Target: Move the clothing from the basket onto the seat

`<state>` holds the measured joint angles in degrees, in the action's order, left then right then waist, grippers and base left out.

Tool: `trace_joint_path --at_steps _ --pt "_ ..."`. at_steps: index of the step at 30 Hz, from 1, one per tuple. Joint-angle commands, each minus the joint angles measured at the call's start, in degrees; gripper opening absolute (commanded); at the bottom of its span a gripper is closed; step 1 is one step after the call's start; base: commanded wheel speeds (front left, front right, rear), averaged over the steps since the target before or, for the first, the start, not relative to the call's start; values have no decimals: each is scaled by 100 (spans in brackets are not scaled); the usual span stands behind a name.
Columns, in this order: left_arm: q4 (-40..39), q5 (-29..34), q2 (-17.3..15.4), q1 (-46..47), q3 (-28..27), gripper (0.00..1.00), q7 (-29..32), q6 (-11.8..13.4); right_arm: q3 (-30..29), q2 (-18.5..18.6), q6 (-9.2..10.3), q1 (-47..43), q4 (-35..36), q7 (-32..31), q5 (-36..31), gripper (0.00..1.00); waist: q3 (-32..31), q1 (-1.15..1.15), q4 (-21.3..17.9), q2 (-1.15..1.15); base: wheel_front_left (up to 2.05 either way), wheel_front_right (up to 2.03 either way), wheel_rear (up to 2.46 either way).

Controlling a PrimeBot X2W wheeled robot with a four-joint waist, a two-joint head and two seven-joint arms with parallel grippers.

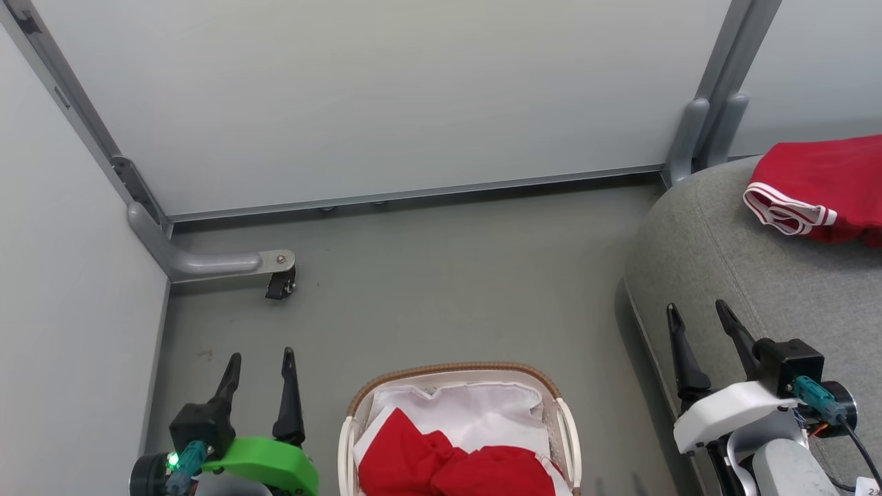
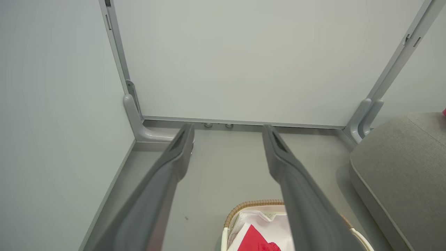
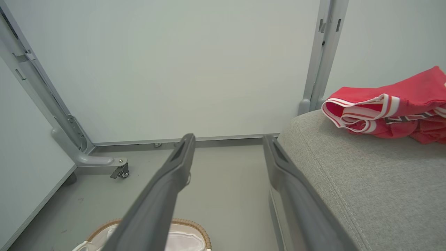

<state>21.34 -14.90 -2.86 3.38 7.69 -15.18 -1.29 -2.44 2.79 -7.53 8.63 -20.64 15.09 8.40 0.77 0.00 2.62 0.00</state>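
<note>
Near left: your L gripper [image 1: 262, 355], green wrist shell, jaws spread wide and gripping nothing. It hangs over the grey floor [image 1: 448, 289], just left of the basket [image 1: 455, 368]. Whether it touches the floor, can't tell.

Near centre: the basket stands on the floor between your two grippers, its near end cut off by the head view's bottom edge. Brown woven rim, perforated cream sides. Red clothing [image 1: 441, 468] lies bunched in the near half on the white liner [image 1: 482, 406]. The liner's far half is bare.

Near right: your R gripper [image 1: 696, 306], white wrist shell, jaws also spread wide and empty. Its fingers point along the left edge of the seat [image 1: 723, 262]. Contact w/ the cushion can't be judged.

Mid right: the seat is grey woven fabric w/ a rounded corner and a stitched seam – beside the basket but apart from it.

Far right: a second red garment [image 1: 820, 186] lies on the seat, folded, its white-striped ribbed trim facing left, well apart from the basket.

Far: a caster wheel [image 1: 280, 286] on a metal bracket at far left. Pale wall panel [image 1: 413, 103] across the back in a grey metal frame – upright posts [image 1: 710, 117] stand just behind the seat's far corner.
</note>
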Motion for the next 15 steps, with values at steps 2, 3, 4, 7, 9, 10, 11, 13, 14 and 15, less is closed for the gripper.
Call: trace_joint_path --at_steps 2,3,4,7,9,10,11,13,14,15 --pt "60 114 -6 206 115 100 6 -95 -10 21 8 40 29 11 -63 100 35 0 -25 0 0 0 0" --pt "97 176 -5 259 169 100 6 -124 -6 21 8 57 52 11 -74 100 54 0 -40 0 0 0 0" --pt "146 227 -6 316 222 100 5 -154 1 20 8 69 66 11 -83 100 77 0 -56 0 0 0 0" --pt "372 354 -7 645 457 100 6 -274 31 20 8 207 154 11 -147 100 289 0 -149 0 0 0 0" --pt "570 426 -6 886 635 100 5 -339 31 20 8 294 189 11 -177 100 466 0 -219 0 0 0 0" --pt "658 448 -7 991 703 100 5 -365 34 20 8 332 205 11 -187 100 552 0 -254 0 0 0 0" --pt "790 495 -7 1135 813 100 6 -395 44 20 8 409 226 11 -182 100 671 0 -306 0 0 0 0" --pt "1022 574 -7 1362 1008 100 6 -447 72 20 8 540 262 12 -186 100 885 0 -409 0 0 0 0" --pt "1183 610 -7 1501 1131 100 5 -481 72 20 8 607 273 11 -186 100 1008 0 -468 0 0 0 0" --pt "1355 646 -8 1625 1249 100 5 -504 91 20 8 674 287 11 -171 100 1151 0 -534 0 0 0 0"
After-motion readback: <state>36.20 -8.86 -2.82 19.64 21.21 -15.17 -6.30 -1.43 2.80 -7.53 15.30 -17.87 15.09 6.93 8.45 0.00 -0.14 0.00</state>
